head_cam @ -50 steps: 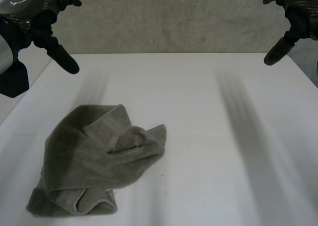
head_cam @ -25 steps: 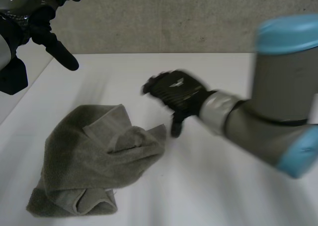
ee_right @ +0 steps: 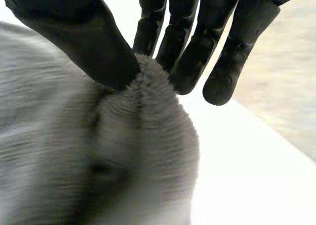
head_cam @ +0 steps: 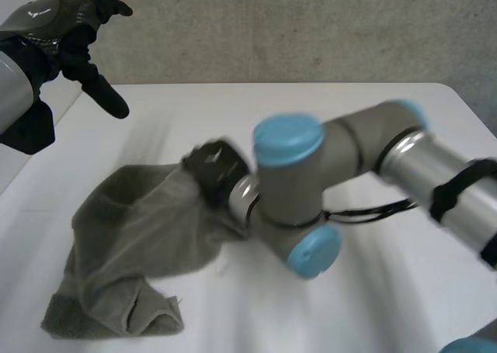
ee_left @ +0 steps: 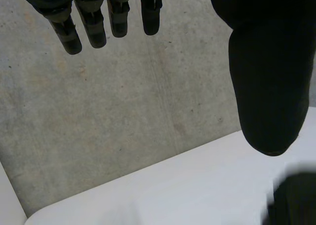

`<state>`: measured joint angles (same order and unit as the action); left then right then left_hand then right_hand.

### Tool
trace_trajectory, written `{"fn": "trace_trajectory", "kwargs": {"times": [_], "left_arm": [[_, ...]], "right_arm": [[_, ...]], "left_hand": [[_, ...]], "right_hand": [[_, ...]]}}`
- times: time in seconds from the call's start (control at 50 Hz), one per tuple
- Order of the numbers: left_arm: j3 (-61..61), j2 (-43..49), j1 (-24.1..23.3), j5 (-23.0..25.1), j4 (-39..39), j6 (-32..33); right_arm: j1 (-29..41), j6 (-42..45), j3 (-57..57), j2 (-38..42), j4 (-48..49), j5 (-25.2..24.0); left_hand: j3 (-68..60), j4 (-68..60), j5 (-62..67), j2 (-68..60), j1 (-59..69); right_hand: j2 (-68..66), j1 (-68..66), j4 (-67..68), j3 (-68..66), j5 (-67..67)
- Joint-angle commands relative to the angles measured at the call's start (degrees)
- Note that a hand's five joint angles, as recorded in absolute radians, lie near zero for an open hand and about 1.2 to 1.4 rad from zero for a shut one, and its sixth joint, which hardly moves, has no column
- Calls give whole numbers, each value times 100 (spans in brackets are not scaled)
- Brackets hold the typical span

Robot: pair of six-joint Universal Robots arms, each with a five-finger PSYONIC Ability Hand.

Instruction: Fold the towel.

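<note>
One towel (head_cam: 124,229) fold pinched btw R hand (head_cam: 211,169) thumb, fingers (ee_right: 185,47); L hand (head_cam: 66,29) straight-fingered.

I think this is a lab or a test room. I work at a plain white table (head_cam: 233,105). Behind it is a bare grey floor (head_cam: 272,27) that looks like rough concrete. My big machine arm (head_cam: 326,159) reaches over the table.

Crumpled grey towel (head_cam: 132,244) on table (head_cam: 373,136)

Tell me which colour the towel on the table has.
The towel is plain olive-grey, seen best in the head view.
</note>
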<state>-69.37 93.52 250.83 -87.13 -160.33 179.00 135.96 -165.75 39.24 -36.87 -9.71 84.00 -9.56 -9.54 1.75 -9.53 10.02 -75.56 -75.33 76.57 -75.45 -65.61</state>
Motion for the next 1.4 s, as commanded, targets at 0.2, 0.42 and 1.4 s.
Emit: {"fn": "trace_trajectory", "kwargs": {"times": [0.2,0.42,1.4], "left_arm": [[-674,352,-280,21,-42,161],[-2555,580,-729,38,-1026,856],[-1922,-861,-483,469,-912,1278]], "right_arm": [[-2698,992,2844,-2343,-295,363],[-4130,1466,5480,-3828,619,-534],[-5906,1818,3512,-5999,-1842,-2564]], "left_hand": [[-49,-50,-170,-52,3],[-133,-134,-86,-136,87],[-7044,-7046,6825,-7047,6998]], "right_hand": [[-444,-467,343,-455,-439],[-444,-467,343,-455,-439],[-444,-467,343,-455,-439]]}}
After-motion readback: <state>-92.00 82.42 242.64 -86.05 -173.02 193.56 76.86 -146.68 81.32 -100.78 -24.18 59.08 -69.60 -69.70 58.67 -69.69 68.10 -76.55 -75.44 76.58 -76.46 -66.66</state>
